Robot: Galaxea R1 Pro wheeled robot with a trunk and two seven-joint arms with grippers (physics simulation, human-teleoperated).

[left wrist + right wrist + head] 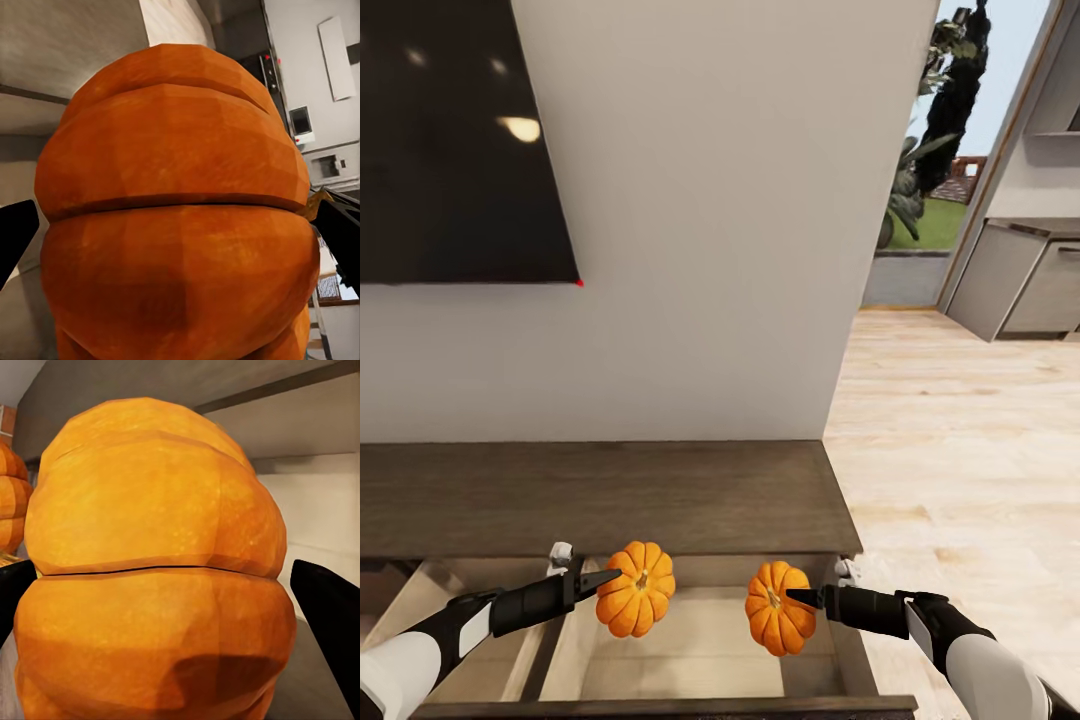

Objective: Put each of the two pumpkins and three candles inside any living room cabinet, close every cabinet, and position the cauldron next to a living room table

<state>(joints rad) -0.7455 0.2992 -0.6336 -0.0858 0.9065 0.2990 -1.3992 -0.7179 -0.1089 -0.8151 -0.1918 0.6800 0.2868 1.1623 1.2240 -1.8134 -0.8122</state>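
Between our two grippers, over the open drawer (700, 640) of the cabinet (600, 495), hang the two pumpkins. Our left gripper (610, 578) is clenched on the left pumpkin (636, 588), whose dark stem faces up toward the head camera; in the left wrist view that pumpkin (176, 217) sits tight between the two black fingers (13, 240). Our right gripper (797, 597) is clenched on the right pumpkin (779, 607), and in the right wrist view this pumpkin (157, 577) is likewise pressed between dark fingers (330, 619), with the other pumpkin just visible past it at the frame's edge.

Both pumpkins are held above the pale beige inside of the drawer; we cannot tell whether either touches its floor. They are near each other but apart, with bare drawer between them. Beyond the grippers runs the dark-brown cabinet top, and above that a white wall (740, 220) with a black screen (455, 140) mounted beyond our left gripper. Past our right gripper lies pale wooden floor (960, 440).
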